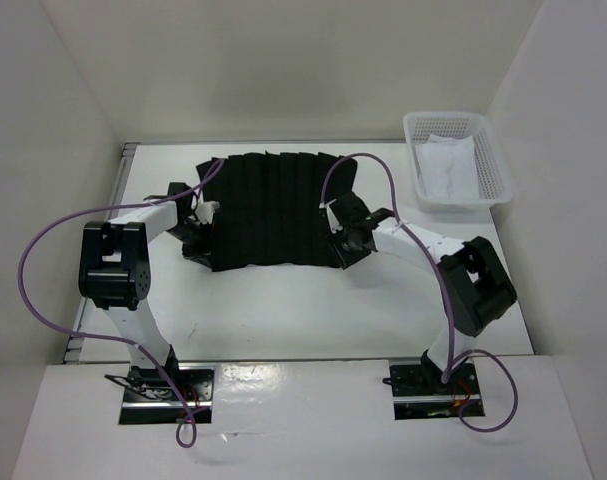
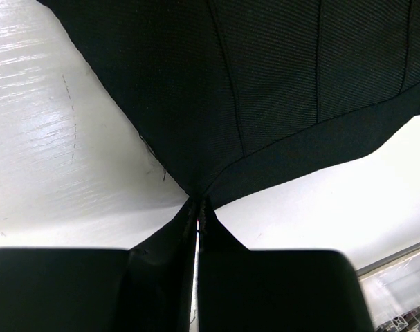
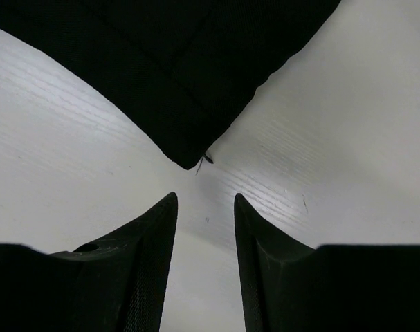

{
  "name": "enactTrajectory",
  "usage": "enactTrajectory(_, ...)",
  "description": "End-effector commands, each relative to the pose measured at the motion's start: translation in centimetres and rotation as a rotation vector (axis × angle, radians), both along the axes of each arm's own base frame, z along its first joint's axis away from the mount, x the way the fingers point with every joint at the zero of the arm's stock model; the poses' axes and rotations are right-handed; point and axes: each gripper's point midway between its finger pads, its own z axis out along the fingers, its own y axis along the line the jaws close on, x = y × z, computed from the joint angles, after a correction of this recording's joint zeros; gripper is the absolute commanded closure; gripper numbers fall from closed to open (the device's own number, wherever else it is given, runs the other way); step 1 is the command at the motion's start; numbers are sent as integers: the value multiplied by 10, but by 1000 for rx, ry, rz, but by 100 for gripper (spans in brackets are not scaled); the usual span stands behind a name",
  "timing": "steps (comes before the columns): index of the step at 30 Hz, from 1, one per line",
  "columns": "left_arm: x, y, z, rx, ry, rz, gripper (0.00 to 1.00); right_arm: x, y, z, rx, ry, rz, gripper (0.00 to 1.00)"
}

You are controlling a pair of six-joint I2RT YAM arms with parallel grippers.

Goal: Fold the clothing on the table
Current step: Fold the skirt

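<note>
Tabletop (image 1: 283, 310) is flat, white and a little glossy, with fine grain lines in the wrist views and a metal rail along its left edge. On its far middle part lies the clothing (image 1: 273, 210), a black, soft, matte fabric, roughly rectangular. Its long axis goes from left to right across the table, and its vertical ribs run from the near edge toward the far wall. Close up, the weave is fine and the ribs look like thin seams.

At the far right corner stands a white mesh basket (image 1: 493, 170) of plastic, rectangular, with a crumpled white cloth (image 1: 448, 165) inside.

The left gripper (image 2: 197, 221) is closed on the near left corner of the clothing; the fabric is pinched between the fingers and held low at the table. The right gripper (image 3: 206, 200) has its jaws apart and holds nothing; the near right corner of the clothing lies just ahead of the tips.

The pinched corner itself is hidden, black on black. Purple cables cross part of the garment's edges in the top view.
</note>
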Motion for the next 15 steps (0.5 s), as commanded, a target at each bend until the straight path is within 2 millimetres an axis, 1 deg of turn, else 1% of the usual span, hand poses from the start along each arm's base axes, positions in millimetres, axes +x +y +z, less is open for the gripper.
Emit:
enactTrajectory(1,2,-5,6,-35,-25,-14,100,9,11,-8,42,6,-8,57)
enactTrajectory(2,2,-5,6,-35,-25,-14,100,10,12,-12,36,15,-8,59)
enactTrajectory(4,2,-5,6,-35,-25,-14,100,9,13,-16,40,28,-4,59)
enactTrajectory(5,2,-5,6,-35,-25,-14,100,7,14,-20,39,44,-1,59)
enactTrajectory(6,1,-5,3,-35,-16,-14,100,12,17,-17,49,29,0,59)
enactTrajectory(8,1,-5,3,-35,-16,-14,100,12,20,-19,61,33,6,59)
enactTrajectory(10,1,-6,4,-44,-16,-16,100,15,22,-16,69,27,-2,59)
enactTrajectory(11,1,-6,4,-44,-16,-16,100,19,25,-13,80,10,-1,59)
enactTrajectory(15,1,-6,4,-44,-16,-16,100,22,31,-9,108,7,0,57)
